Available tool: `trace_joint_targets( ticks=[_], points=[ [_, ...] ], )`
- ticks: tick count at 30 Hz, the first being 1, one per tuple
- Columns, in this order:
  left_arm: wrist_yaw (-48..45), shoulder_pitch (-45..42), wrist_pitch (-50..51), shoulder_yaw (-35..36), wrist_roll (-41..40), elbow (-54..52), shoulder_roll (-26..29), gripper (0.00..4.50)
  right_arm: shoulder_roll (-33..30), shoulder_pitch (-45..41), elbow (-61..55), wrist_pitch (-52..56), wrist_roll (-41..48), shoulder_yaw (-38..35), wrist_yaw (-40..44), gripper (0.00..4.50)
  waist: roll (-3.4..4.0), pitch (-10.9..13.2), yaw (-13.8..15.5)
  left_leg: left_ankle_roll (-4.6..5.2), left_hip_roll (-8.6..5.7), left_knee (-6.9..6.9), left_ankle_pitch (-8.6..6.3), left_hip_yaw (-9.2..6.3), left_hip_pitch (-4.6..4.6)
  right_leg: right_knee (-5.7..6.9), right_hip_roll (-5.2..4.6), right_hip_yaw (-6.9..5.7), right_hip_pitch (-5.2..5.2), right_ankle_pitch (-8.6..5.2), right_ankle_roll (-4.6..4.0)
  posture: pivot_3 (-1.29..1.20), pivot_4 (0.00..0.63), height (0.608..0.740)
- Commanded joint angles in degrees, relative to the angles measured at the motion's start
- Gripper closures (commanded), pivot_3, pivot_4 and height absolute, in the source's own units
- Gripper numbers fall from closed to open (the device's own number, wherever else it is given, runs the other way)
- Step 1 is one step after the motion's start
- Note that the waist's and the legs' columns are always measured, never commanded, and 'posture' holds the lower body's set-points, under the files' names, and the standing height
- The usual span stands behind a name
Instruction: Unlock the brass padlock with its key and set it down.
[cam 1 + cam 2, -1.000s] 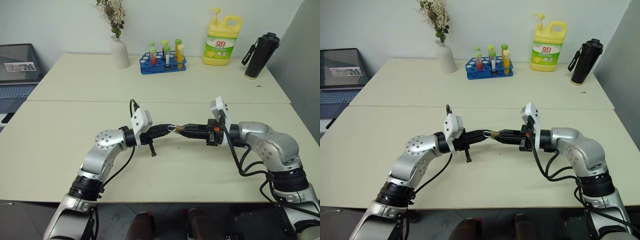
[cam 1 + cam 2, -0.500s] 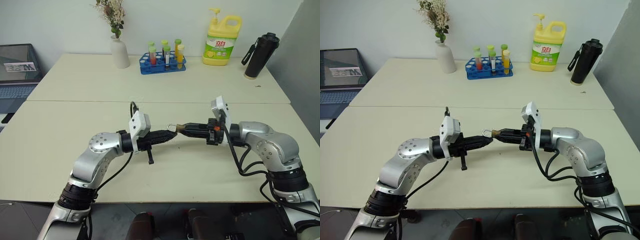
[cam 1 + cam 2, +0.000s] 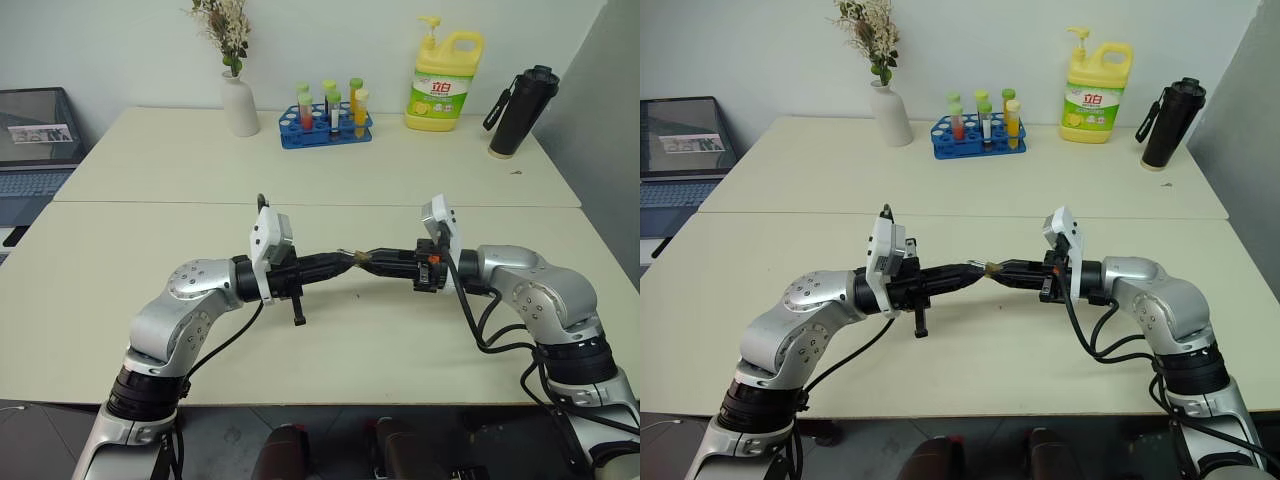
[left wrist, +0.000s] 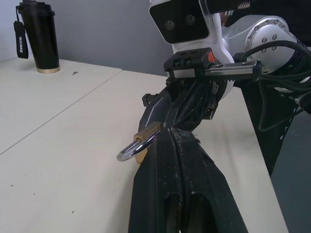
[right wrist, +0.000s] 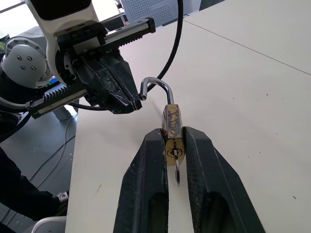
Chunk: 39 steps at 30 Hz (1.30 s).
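The brass padlock hangs above the table between my two arms, with my right gripper shut on its golden body. The key sticks out of the padlock's bottom, between the right fingers. The silvery shackle stands with one end free of the body. My left gripper is shut and points level toward the right one. Its tips sit against the shackle; whether they pinch it I cannot tell. Both grippers meet over the front table.
At the back of the far table stand a white vase, a blue test-tube rack, a yellow detergent bottle and a black flask. A laptop sits off to the left. A seam divides the two tables.
My left arm has drawn back and lifted a little, and its wrist has rolled so its camera block stands more upright. The right arm and the padlock have stayed put.
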Motion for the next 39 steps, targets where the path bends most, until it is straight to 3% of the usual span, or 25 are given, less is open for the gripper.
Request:
trace_joint_targets(
  ticks=[1,25,33,39],
  points=[
    [1.23,-1.87,0.02,2.13,-1.4,-1.2,-0.85,4.5,-0.39,0.13,-1.61,-1.05,-0.05,-0.19,0.84,4.34,0.0,0.0,0.0,0.0,0.0,0.0,0.0,0.0,0.0,0.0,0.0,0.0,0.0,0.0,0.0,0.0,0.15,0.74],
    [1.74,-2.46,-1.18,1.99,-0.03,-0.18,-1.37,4.5,-0.54,0.64,-2.11,-1.42,-0.46,0.29,1.4,4.34,0.0,0.0,0.0,0.0,0.0,0.0,0.0,0.01,0.0,0.0,0.0,0.01,0.0,0.0,0.01,0.0,0.15,0.74],
    [-3.05,-0.11,3.36,4.5,-5.72,-4.58,4.44,4.5,-0.53,0.94,-2.12,-1.23,-0.29,0.04,1.15,4.34,0.0,0.01,-0.1,0.0,0.02,-0.02,0.0,0.01,0.01,-0.01,0.02,0.02,-0.01,-0.13,0.2,0.0,0.15,0.74],
    [-4.6,1.46,3.14,1.27,-2.85,-3.95,5.57,4.5,-0.37,0.59,-1.79,-1.37,-0.39,0.46,1.56,4.34,0.01,0.02,-0.06,0.0,0.0,-0.02,0.0,0.02,0.01,-0.02,-0.01,0.01,-0.01,-0.14,0.21,0.0,0.15,0.74]
  ],
)
